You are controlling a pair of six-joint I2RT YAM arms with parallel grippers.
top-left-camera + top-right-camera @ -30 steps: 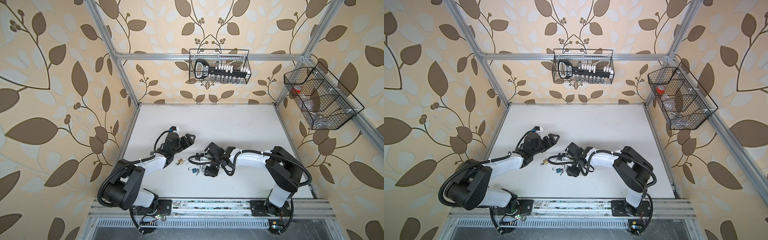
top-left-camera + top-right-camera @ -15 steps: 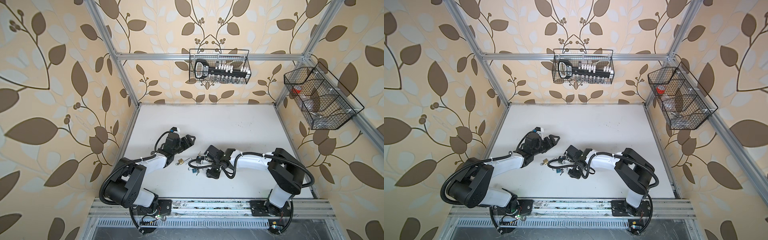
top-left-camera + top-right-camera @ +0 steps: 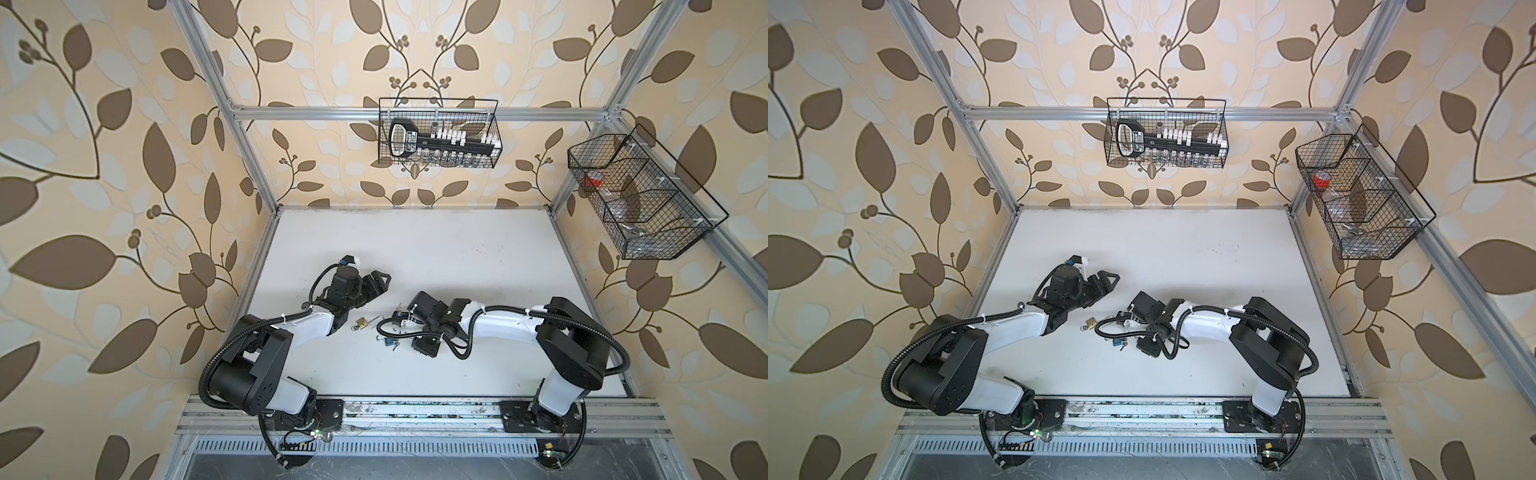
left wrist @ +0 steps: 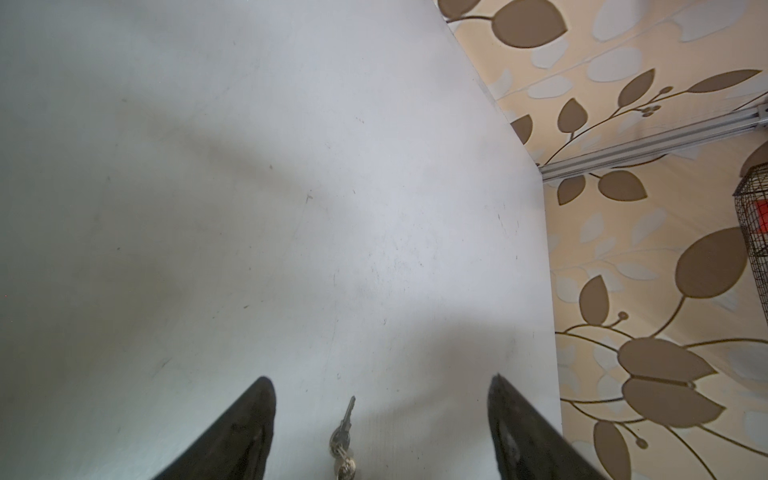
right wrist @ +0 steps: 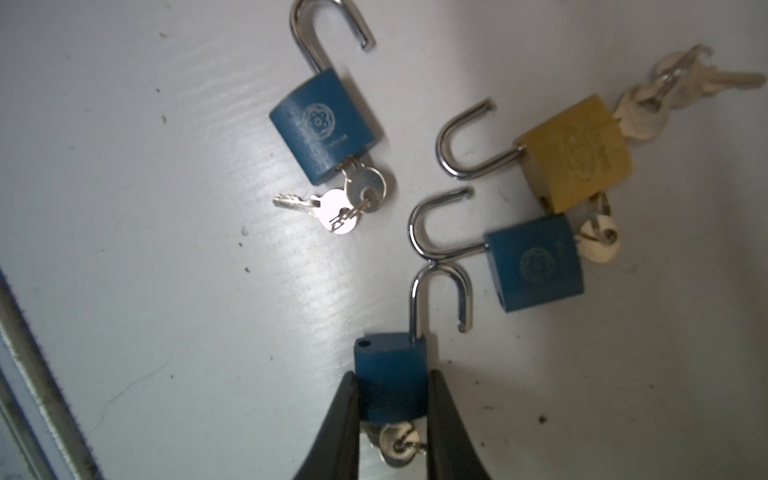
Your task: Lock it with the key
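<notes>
Blue padlock (image 5: 390,382): you had it at the lower centre of the right wrist view, resting on the white bench (image 5: 166,249), its body pinched from both sides.
Right jaws: closed onto that body, one black finger (image 5: 340,428) pressed against each side.
Shackle (image 5: 413,307): open; the long leg sat in the body, and the short end hung free beside it, turned away from the hole in the body's top.
Key ring (image 5: 399,446): at the body's lower end, between the jaws; you could not tell whether a key sat in the keyway, since the body hid it.
Left jaws: spread wide in the left wrist view, black fingers (image 4: 241,436) at the lower left and lower right of the frame, gripping nothing.
Bunch of keys: on the bench at the bottom edge of that frame, between the spread fingers and touching neither.
Second blue padlock (image 5: 324,124): upper centre of the right wrist view, shackle open, a key in its base and another on the same ring.
Third blue padlock (image 5: 534,262): right of centre, shackle open; its bend met the top of the pinched lock's shackle, and you could not tell whether the two touched or lay just beside each other.
Brass padlock (image 5: 575,153): upper right, shackle open, a bunch of keys (image 5: 665,91) at its far end.
Arms: in both top views the left arm (image 3: 307,328) and right arm (image 3: 498,324) reached toward the bench's middle, wrists near each other but apart.
</notes>
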